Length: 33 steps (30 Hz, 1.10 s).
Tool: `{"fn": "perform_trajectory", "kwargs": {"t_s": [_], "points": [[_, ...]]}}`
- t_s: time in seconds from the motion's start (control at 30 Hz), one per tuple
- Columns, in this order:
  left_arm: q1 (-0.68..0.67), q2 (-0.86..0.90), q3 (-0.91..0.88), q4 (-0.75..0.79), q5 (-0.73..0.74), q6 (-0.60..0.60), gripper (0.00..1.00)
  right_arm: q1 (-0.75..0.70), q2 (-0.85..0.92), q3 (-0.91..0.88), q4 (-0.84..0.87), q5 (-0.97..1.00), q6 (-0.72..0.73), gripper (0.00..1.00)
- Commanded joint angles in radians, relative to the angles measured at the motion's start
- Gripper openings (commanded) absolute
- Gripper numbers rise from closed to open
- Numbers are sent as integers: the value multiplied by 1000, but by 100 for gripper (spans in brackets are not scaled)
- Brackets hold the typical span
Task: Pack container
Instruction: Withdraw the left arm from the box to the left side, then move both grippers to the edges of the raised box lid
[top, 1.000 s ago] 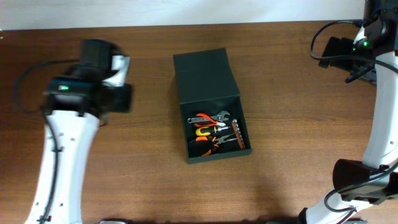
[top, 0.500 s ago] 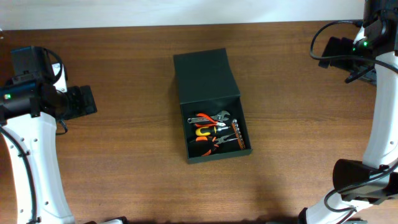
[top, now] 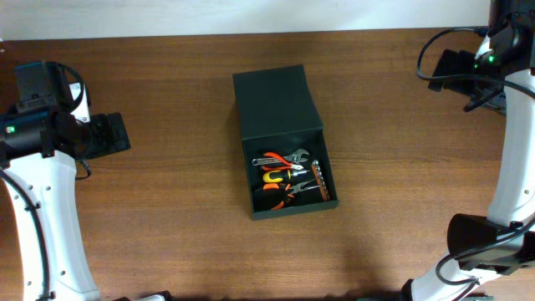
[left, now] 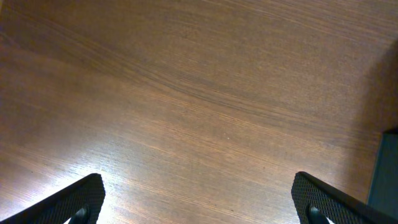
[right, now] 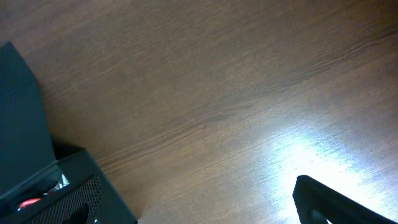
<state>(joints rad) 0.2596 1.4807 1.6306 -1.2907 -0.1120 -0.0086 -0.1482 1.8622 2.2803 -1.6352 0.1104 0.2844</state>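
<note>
The dark green container [top: 276, 104] lies in the middle of the table, its flap lid folded back toward the far side. Its open half holds hand tools [top: 288, 176] with orange, red and yellow handles. My left gripper [top: 109, 135] hovers over bare wood near the table's left edge, well away from the box. In the left wrist view the left gripper [left: 198, 183] is open and empty, and the container [left: 388, 174] edge shows at far right. My right gripper [top: 456, 67] hangs at the far right, open and empty [right: 199, 199]. The right wrist view catches the container [right: 18, 112] at its left.
Brown wooden table [top: 167, 217] all round the box. A pale wall strip runs along the table's far edge [top: 251, 15]. The right arm's base [top: 485, 242] and cables stand at the right side, and the left arm's white link [top: 42, 226] at the left.
My left arm has swung left, away from the box to the table's left edge, and its jaws have opened wide. In the last half second it has held still. The right arm has not moved.
</note>
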Motion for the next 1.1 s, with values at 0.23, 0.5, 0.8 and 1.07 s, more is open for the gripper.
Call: {"fn": "perform_trajectory", "kwargs": {"t_s": [0.23,0.5,0.8,1.07], "points": [[4,-23,5,2,10,-6,99,-3,-8,-1,0,-2,3,99],[4,-23,5,2,10,-6,99,-3,-8,-1,0,-2,4,99],[4,-23,5,27,19,-7,99,-3,-8,-1,68,-10,4,99],[4,-23,5,166,311,-7,99,-3,7,-2,108,-144,4,88]]}}
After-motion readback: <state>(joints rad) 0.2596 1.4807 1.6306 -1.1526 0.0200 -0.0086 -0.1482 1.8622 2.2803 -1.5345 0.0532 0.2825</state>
